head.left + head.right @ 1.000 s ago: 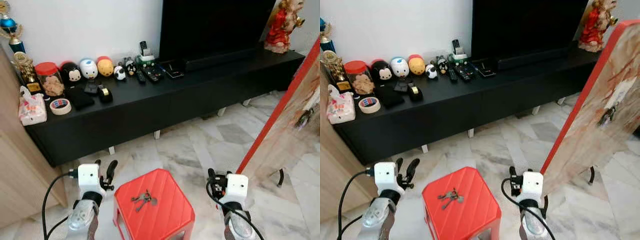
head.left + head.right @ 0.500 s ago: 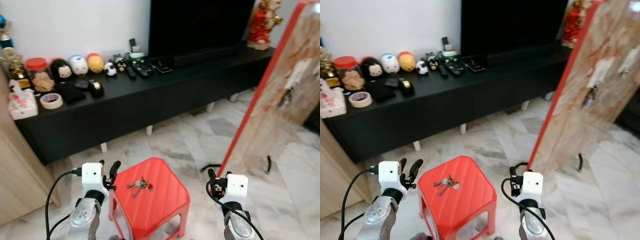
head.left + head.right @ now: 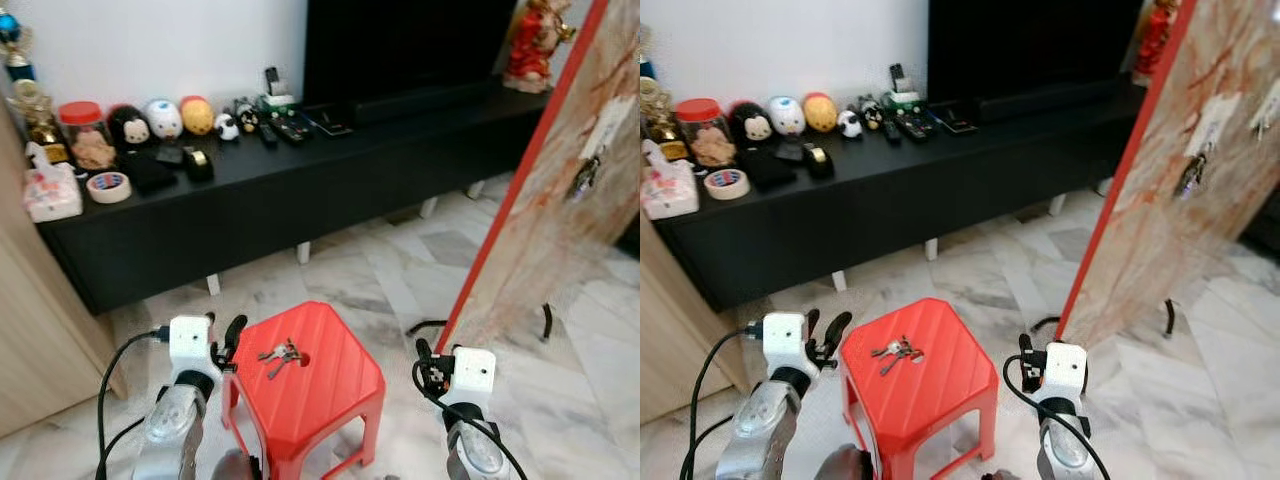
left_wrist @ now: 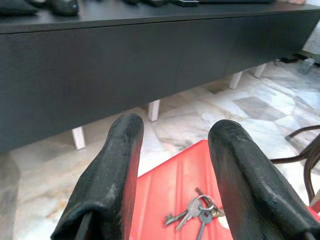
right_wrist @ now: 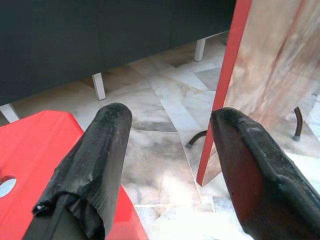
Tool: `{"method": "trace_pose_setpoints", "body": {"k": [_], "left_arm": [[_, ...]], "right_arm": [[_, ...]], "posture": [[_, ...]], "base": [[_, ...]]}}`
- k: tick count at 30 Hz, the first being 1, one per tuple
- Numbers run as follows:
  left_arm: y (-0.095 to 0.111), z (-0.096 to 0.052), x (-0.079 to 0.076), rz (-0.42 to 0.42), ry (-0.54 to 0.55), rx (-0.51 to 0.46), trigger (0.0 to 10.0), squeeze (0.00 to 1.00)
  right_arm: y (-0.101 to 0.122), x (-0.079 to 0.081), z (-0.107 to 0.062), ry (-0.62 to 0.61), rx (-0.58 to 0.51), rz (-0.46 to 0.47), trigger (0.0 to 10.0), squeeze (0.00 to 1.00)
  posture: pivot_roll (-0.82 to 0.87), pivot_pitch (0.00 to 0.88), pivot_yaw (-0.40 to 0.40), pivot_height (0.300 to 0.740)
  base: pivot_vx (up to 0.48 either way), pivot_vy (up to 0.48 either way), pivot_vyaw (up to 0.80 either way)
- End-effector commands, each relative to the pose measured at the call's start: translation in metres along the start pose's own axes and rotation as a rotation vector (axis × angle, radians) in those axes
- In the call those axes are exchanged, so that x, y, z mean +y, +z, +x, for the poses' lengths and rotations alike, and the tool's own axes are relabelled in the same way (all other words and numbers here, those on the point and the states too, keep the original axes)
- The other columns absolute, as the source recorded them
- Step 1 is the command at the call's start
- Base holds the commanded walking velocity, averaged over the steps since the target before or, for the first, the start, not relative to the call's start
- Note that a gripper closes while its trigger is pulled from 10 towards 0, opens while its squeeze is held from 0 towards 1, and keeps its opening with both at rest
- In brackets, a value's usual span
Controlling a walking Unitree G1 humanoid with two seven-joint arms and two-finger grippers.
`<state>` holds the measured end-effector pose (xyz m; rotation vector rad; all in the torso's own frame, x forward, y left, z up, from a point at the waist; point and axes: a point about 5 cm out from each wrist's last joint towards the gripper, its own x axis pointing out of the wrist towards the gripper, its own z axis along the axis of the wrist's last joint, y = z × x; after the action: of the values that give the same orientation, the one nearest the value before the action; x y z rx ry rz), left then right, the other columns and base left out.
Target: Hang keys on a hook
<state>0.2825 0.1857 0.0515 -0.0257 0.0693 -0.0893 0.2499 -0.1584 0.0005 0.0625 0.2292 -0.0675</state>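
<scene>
Keys [image 4: 196, 210] on red stool [image 3: 320, 385]; left gripper [image 4: 172, 165], right gripper [image 5: 165, 150] both spread (hook board [image 3: 1200, 170] in eye views).

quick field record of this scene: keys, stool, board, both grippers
keys: bunch of keys lying on top of the red stool, untouched
board: red-edged board leaning at the robot's right, a small dark item hanging on it
left gripper: left gripper open, beside the stool, aimed toward the keys
right gripper: right gripper open, to the stool's right, near the board's foot
</scene>
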Motion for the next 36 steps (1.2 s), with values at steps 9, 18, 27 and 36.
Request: {"method": "trace_pose_setpoints", "body": {"k": [9,18,27,36], "left_arm": [[-0.0047,-0.0007,-0.0009,-0.005,-0.002,0.026,10.0,0.00],[-0.0029,0.0010,-0.0015,-0.003,-0.006,0.019,10.0,0.00],[-0.0014,0.0033,-0.0034,0.003,-0.015,0.017,10.0,0.00],[-0.0053,0.0073,-0.0053,0.021,-0.024,0.054,10.0,0.00]], "right_arm": [[0.0018,-0.0040,0.0006,-0.014,-0.004,-0.006,10.0,0.00],[0.0024,-0.0020,0.0022,-0.008,0.003,0.004,10.0,0.00],[0.0015,-0.0011,0.0010,0.001,-0.002,0.006,10.0,0.00],[-0.0015,-0.0001,0.0004,0.006,0.014,0.008,10.0,0.00]], "posture": [[0.02,0.017,-0.094,0.630],[0.02,0.018,-0.095,0.630],[0.02,0.024,-0.091,0.600],[0.02,0.026,-0.091,0.600]], "base": [[0.000,0.000,0.00],[0.000,0.000,0.00],[0.000,0.000,0.00],[0.000,0.000,0.00]]}}
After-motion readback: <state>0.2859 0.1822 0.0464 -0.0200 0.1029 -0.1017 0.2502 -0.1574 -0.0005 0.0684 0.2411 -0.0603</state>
